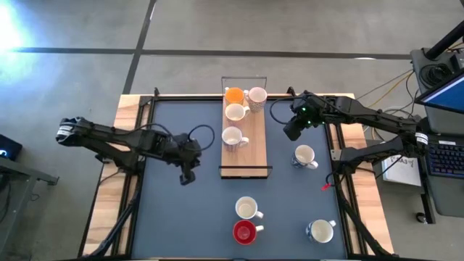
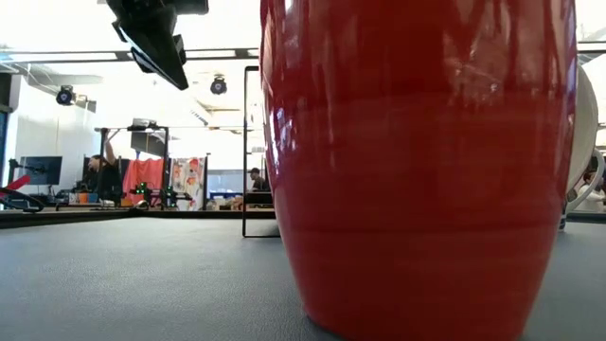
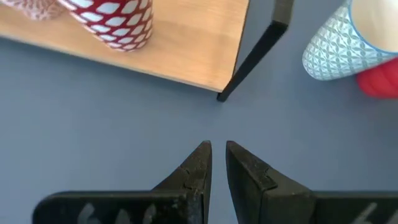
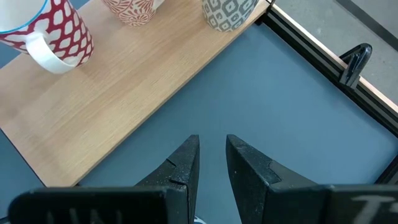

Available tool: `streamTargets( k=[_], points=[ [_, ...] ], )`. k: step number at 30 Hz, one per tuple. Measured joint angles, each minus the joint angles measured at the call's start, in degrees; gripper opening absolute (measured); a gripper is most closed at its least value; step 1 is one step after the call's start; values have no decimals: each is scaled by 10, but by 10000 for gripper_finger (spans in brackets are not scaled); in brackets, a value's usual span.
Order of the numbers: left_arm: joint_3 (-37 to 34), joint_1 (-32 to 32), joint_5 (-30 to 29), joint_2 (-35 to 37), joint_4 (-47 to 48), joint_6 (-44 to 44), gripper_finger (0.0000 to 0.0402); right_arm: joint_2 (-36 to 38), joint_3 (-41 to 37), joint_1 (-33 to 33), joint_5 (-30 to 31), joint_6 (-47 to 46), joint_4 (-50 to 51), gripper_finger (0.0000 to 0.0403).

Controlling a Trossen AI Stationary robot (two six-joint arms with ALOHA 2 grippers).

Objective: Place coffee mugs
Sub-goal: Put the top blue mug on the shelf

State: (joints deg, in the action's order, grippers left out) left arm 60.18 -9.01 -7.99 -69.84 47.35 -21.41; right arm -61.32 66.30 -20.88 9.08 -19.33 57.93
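Observation:
Four coffee mugs stand on the wooden board [image 1: 250, 152]: an orange mug [image 1: 233, 94], a pale mug [image 1: 257, 95] and two white mugs [image 1: 235, 112] [image 1: 232, 136]. Four more stand on the dark mat: a white mug [image 1: 304, 155] right of the board, a cream mug [image 1: 247, 209], a red mug [image 1: 245, 232] and another white mug [image 1: 320, 230] near the front edge. My left gripper [image 1: 188, 174] [image 3: 217, 149] hovers shut over the mat left of the board's near end. My right gripper [image 1: 292, 130] [image 4: 211, 146] hovers part open right of the board.
The board has a thin black frame [image 1: 245, 171] at its near end and an open upright one [image 1: 244, 78] at its far end. Black rails [image 4: 311, 53] edge the mat. In the low view the red mug [image 2: 417, 161] blocks most of the picture. Bare mat lies left of the board.

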Motion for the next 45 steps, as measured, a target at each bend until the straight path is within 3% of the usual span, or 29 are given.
streamTargets(
  k=[19, 23, 27, 32, 37, 45],
  points=[
    [-5, 5, 41, 6, 15, 21, 29, -3, 0, 0, 0, -39, -123, 68],
    [-19, 4, 42, 6, -4, 2, 29, -11, 0, 0, -44, -73, -135, 68],
    [-26, 5, 42, 6, -7, -1, 29, -17, 0, -1, -68, -117, -80, 68],
    [-29, 5, 40, 10, 5, 1, 29, -21, 0, -1, -104, -185, 68, 71],
    [-36, 9, 39, 13, 5, 2, 29, -24, 0, -1, -134, -191, 188, 87],
    [-49, 10, 24, 12, -14, 8, 29, -26, 0, -1, -125, -170, 217, 89]
  ],
)
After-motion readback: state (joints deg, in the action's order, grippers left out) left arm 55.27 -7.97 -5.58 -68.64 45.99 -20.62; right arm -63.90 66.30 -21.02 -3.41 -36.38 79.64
